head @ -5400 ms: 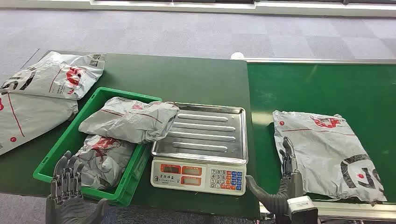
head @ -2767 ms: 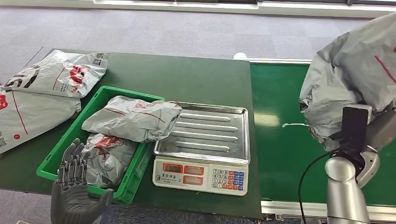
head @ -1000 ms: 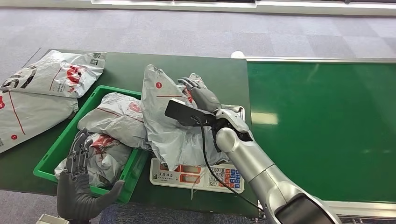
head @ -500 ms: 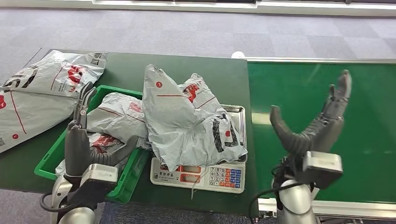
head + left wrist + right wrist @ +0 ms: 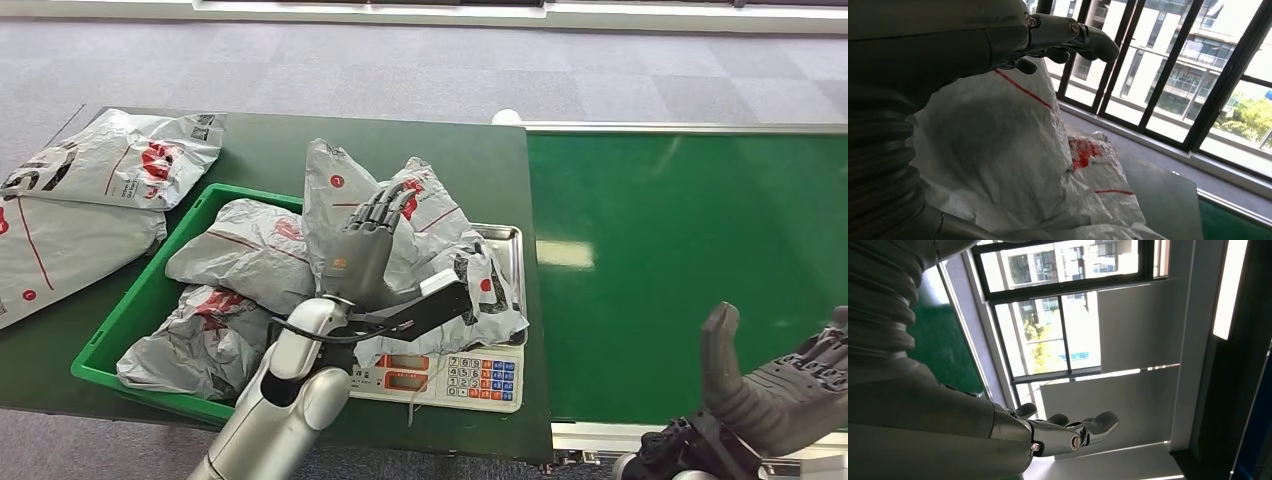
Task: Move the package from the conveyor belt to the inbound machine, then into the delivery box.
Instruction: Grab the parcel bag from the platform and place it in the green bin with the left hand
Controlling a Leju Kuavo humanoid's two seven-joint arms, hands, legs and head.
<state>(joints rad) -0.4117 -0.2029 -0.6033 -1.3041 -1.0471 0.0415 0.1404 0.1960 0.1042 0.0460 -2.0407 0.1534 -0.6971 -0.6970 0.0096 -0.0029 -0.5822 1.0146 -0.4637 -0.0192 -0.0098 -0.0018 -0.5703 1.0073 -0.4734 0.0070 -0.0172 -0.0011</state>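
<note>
– What's changing?
– R hand [image 5: 790, 385] is pulling back, spread and empty. L hand [image 5: 368, 240] is now reaching onto the package [image 5: 420, 260] lying on the scale [image 5: 440, 375], fingers extended, not gripping yet. Delivery box [image 5: 150, 300] next, I'm guessing.

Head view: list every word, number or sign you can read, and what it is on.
Scale keypad: digits on white keys, 7 8 9, 4 5 6, 1 2 3, 0.
Scale displays: blurred, unreadable.
Package on the scale: red logo, black marks, illegible.
Bags on the table: large black characters and fine print, unreadable.

scale [image 5: 440, 378] tray mostly hidden, left hand [image 5: 366, 245] grip unclear
</note>
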